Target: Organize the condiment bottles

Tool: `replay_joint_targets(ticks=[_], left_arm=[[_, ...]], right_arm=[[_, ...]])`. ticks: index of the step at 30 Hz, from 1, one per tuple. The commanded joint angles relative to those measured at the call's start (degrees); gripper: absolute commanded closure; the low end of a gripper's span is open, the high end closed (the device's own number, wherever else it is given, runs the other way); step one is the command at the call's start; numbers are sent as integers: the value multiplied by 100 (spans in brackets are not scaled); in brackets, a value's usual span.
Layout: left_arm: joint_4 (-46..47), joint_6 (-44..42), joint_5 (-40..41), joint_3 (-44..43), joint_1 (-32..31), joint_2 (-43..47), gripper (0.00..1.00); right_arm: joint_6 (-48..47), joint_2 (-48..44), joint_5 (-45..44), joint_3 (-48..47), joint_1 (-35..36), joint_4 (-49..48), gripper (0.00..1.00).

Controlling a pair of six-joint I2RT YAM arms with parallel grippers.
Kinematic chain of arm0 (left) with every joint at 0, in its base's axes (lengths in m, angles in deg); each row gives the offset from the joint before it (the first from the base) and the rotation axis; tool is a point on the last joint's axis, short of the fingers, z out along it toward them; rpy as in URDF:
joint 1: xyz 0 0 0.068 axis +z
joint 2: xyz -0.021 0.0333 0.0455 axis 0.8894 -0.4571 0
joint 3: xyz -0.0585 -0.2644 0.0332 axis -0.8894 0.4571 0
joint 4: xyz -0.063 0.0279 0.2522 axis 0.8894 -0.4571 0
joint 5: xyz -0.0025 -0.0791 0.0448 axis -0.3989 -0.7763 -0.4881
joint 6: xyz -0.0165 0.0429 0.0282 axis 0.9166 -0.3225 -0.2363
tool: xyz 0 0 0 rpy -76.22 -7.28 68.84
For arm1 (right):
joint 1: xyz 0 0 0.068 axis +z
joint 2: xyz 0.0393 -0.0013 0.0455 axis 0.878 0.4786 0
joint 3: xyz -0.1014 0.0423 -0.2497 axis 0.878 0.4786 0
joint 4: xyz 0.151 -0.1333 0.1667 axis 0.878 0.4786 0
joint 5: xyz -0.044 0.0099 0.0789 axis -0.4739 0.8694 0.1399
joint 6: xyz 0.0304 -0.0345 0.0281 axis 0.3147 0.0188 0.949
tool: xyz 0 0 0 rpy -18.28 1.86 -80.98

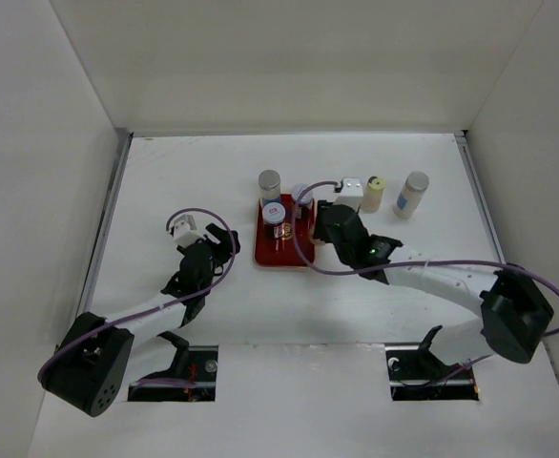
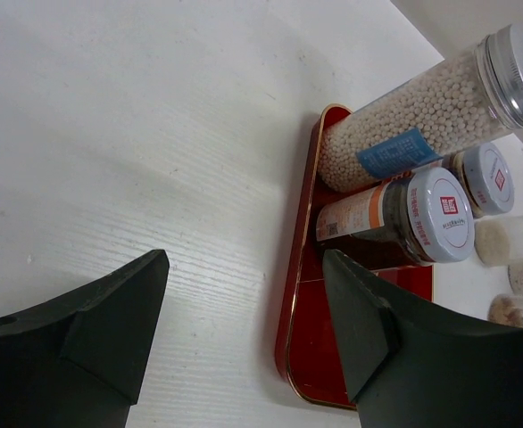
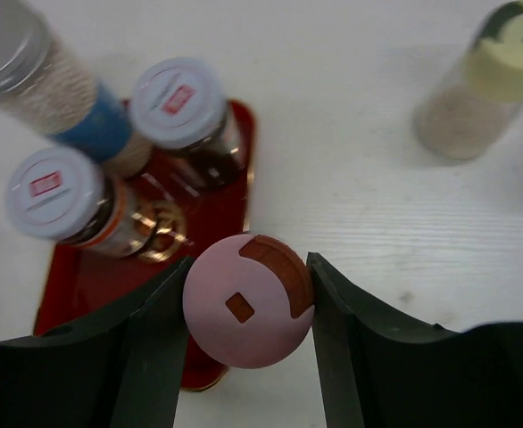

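Observation:
My right gripper [image 3: 249, 261] is shut on the pink-capped bottle [image 3: 246, 303], at the right near edge of the red tray [image 3: 70, 281]; I cannot tell if the bottle is lifted. In the top view this gripper [image 1: 321, 219] hides part of it. On the tray stand a tall grey-capped, blue-banded bottle [image 1: 269, 183] and two pale-lidded jars [image 1: 274, 213] [image 1: 301, 195]. The yellow-capped bottle [image 1: 373, 194] and a second grey-capped bottle [image 1: 413, 194] stand on the table to the tray's right. My left gripper [image 1: 215, 250] is open and empty left of the tray [image 2: 299, 294].
White walls close the table on the left, back and right. The right arm's purple cable loops over the tray's right side [image 1: 297, 239]. The left wrist view shows the tall bottle [image 2: 422, 116] and a jar [image 2: 404, 214] beyond the right finger.

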Motion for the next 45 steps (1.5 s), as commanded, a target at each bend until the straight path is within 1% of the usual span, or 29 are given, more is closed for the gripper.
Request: replay_joint_targets(ticks=[1,6,12,13,15,16,19,24,29,32,35,38,41,45], left_arm=[[290,61,13,-20,-4,85,31],[281,69,-67,-46,5,75,31],[290,78,-119,-46,14,49,31],[290,78,-76,-46,-4,66,31],[290,78,-49,-46,-13,14,31],[290,78,-84,-64,-4,-38,31],[290,96,-128,-73,5,-13,31],[290,96,-119,-64,23,-65,31],[307,104,-93,-46,31,-38,31],[316,113,-154,-46,40,-22,31],[316,122,-102,-29,31,23,30],[316,122,-163,-38,58,-56,30],[316,122,-154,-29,67,31,29],[325,122,-189,-55,67,-100,29]], right_arm=[[114,493,154,-537,474,-283,51],[193,1118,322,-811,783,-335,51],[342,1470,375,-759,871,-256,50],[369,1505,375,-758,871,-221,47],[413,1523,383,-785,871,-125,37],[421,1523,383,-802,871,-90,30],[360,1488,348,-864,871,-80,17],[281,901,418,-794,810,-115,10],[167,153,717,-522,205,-309,4],[62,-76,928,-346,-506,-598,2],[-79,238,841,-520,-1289,-573,2],[-246,818,709,-907,-1808,-502,1],[-378,1381,621,-1276,-2099,-564,1],[-554,1803,156,-1514,-2257,-616,1]])
